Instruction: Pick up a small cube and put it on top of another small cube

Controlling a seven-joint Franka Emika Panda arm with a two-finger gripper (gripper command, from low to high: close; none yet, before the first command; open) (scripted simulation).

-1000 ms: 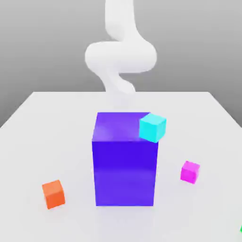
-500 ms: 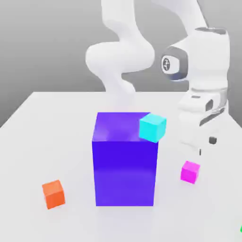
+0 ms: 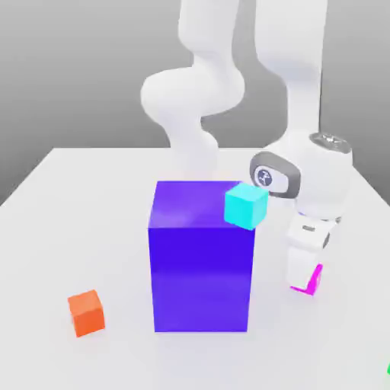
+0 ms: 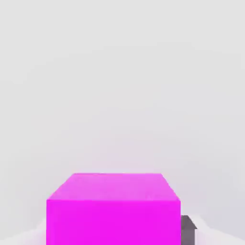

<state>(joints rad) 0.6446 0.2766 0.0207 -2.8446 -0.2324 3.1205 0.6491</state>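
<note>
The small cube (image 3: 313, 282) is plain magenta and rests on the white table (image 3: 91, 198), on the exterior view's right. My gripper (image 3: 304, 276) has come straight down over it, and the white hand hides most of the cube. In the hand view the magenta cube (image 4: 114, 210) sits between the jaws, with a dark fingertip (image 4: 188, 229) pressed against one side. The gripper is shut on this cube. An orange cube (image 3: 86, 312) lies on the table at the exterior view's left. A cyan cube (image 3: 246, 205) shows at the upper right corner of the purple block.
A tall purple block (image 3: 200, 266) stands mid-table, just to the exterior view's left of my hand. A sliver of something green (image 3: 388, 370) shows at the exterior view's lower right edge. The arm's white links rise behind the block.
The arm came into view from above, and the hand dropped onto the magenta cube. The jaws went from open to shut on it. The other cubes stayed still.
</note>
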